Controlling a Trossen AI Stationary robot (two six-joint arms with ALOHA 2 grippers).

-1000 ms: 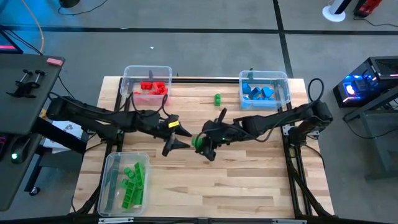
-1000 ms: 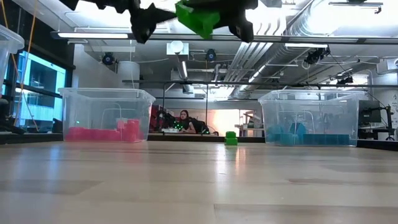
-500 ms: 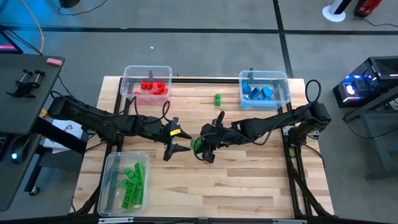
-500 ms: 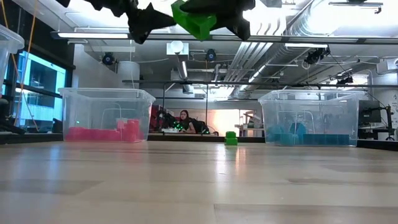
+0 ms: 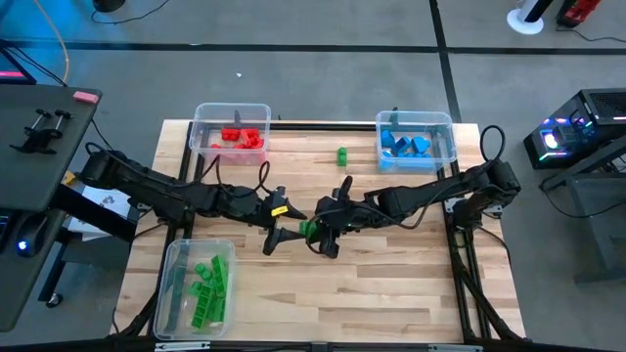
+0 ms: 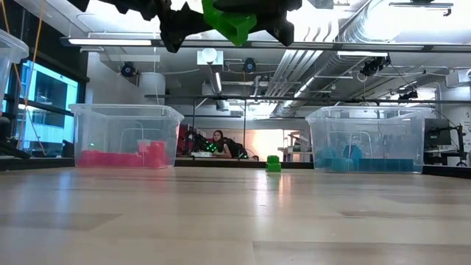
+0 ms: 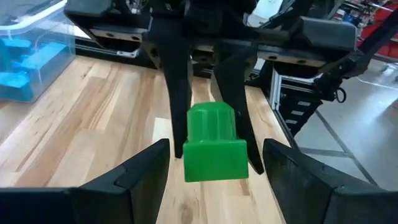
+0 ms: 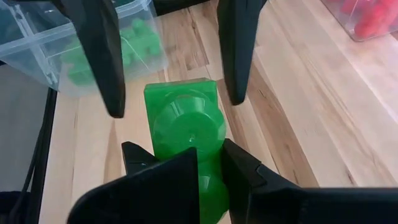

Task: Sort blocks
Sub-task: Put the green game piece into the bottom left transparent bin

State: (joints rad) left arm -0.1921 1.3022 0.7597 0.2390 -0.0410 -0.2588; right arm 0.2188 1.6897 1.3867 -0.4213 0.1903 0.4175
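Above mid-table, right of the green-block bin (image 5: 199,284), the right gripper (image 5: 315,231) clamps a green block (image 5: 307,229); the left gripper (image 5: 282,225), fingers spread, straddles it. Handover seems underway: left must close before right releases.

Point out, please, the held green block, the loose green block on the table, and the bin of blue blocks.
Held green block (image 8: 183,127): right wrist view, its round stud.
Loose green block (image 5: 342,155): high view, its top.
Bin of blue blocks (image 6: 366,116): low view, its front wall.

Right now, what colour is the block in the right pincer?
Green block, clearest in the right wrist view.
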